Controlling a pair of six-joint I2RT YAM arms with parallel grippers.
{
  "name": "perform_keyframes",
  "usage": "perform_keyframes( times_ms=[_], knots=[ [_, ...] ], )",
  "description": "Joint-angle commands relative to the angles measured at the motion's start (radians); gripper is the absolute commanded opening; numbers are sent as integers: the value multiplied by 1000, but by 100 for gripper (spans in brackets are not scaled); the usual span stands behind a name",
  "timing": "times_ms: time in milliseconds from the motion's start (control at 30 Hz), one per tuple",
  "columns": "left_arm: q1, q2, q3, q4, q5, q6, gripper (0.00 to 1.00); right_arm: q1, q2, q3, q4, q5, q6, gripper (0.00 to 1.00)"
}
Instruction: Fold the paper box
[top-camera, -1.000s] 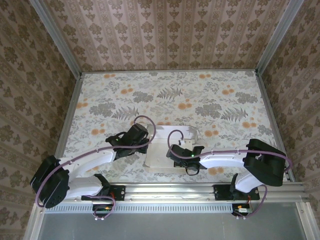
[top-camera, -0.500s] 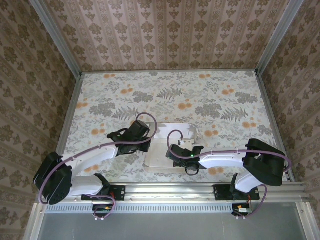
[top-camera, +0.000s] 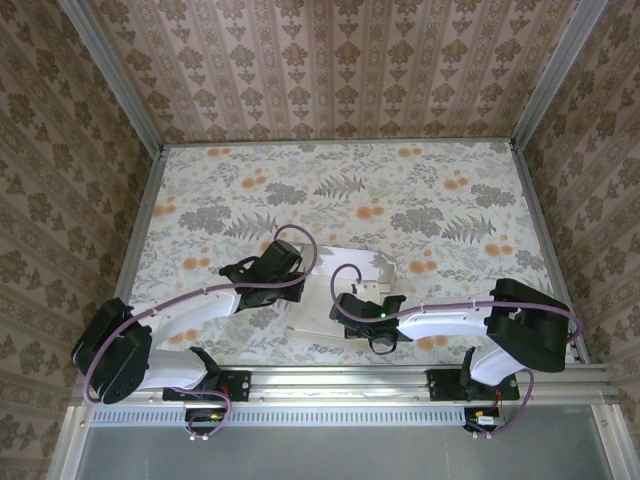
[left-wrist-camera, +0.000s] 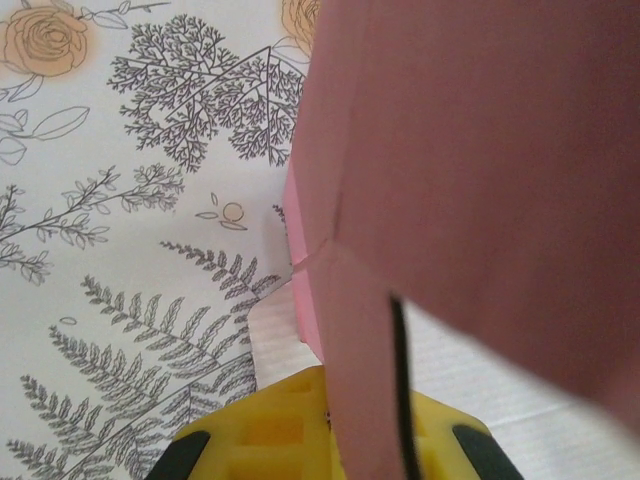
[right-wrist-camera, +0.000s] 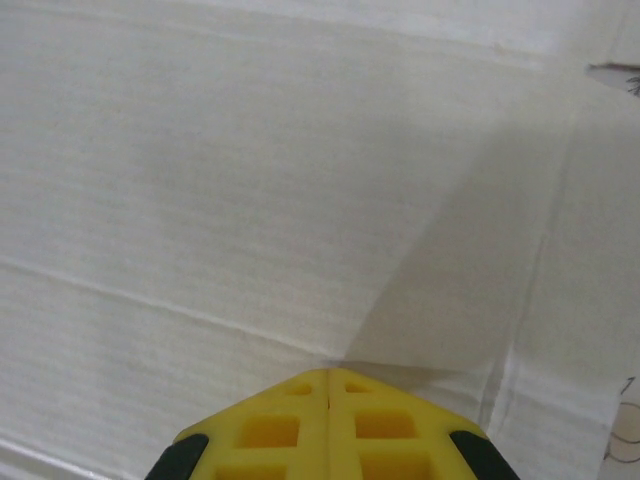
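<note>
On the floral table (top-camera: 400, 190), thin pink cardboard box (top-camera: 335, 300): light, floppy. Left claw (left-wrist-camera: 322, 400) pinches 1 flap (left-wrist-camera: 450, 150); right claw (right-wrist-camera: 328, 378), closed and empty, rests on it. We'd grip beside creases.

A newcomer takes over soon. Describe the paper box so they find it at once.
Start at the floral table, middle of its near edge. The paper box lies there: a creased cardboard sheet, whitish on top, pink on the back. Its plain surface stands out against the printed flowers and ferns.

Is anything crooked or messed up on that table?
Nothing looks damaged or spilled. The paper box lies slightly askew on the table, and its left flap stands up, pinched by the left gripper; that looks like folding in progress.
</note>
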Motion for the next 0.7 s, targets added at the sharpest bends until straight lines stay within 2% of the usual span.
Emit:
perform_keyframes(
  times_ms=[0,167,333,533,667],
  knots=[
    [5,40,-29,-26,28,12,0,12,-7,13,1,-38,-40,3],
    [18,42,-51,37,62,89,0,4,-107,16,-23,-43,-96,9],
    [52,39,-64,78,123,164,0,-38,-289,33,-68,-99,-205,17],
    [66,30,-66,120,193,273,0,-152,-439,107,-137,-280,-362,26],
    [75,30,-65,145,237,332,0,-270,-461,219,-233,-376,-462,35]
  ],
)
